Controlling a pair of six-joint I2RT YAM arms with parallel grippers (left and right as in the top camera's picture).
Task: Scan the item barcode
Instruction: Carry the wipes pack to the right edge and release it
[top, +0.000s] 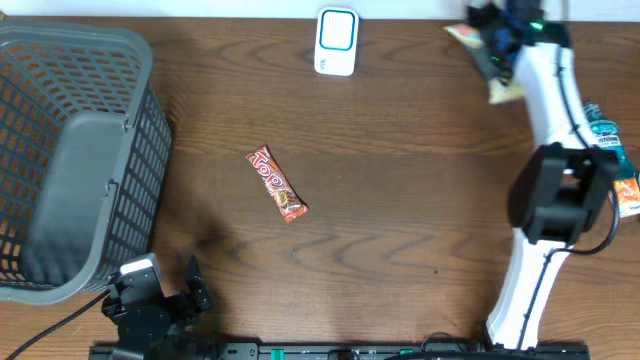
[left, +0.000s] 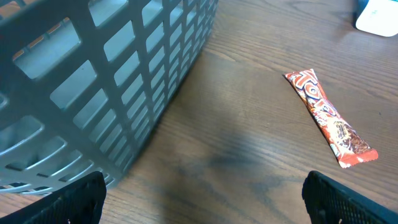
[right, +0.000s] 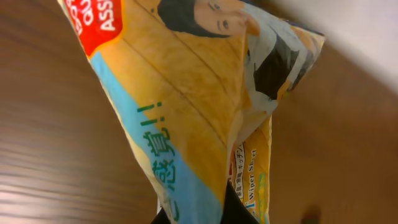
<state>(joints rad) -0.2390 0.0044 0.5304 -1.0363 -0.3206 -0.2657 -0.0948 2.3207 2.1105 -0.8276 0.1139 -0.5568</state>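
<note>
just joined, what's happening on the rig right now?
The right claw is shut on a yellow wiper sheet packet at the far right corner, right of the white scanner. The left claw sits open by the gray basket, holding nothing. A red candy bar lies loose mid-table.

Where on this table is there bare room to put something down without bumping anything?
The widest bare wood lies between the candy bar, the scanner and the right arm. A narrower strip runs between the basket and the candy bar. The far right corner is crowded: the right gripper holds a yellow packet, with more packets beside the arm.
</note>
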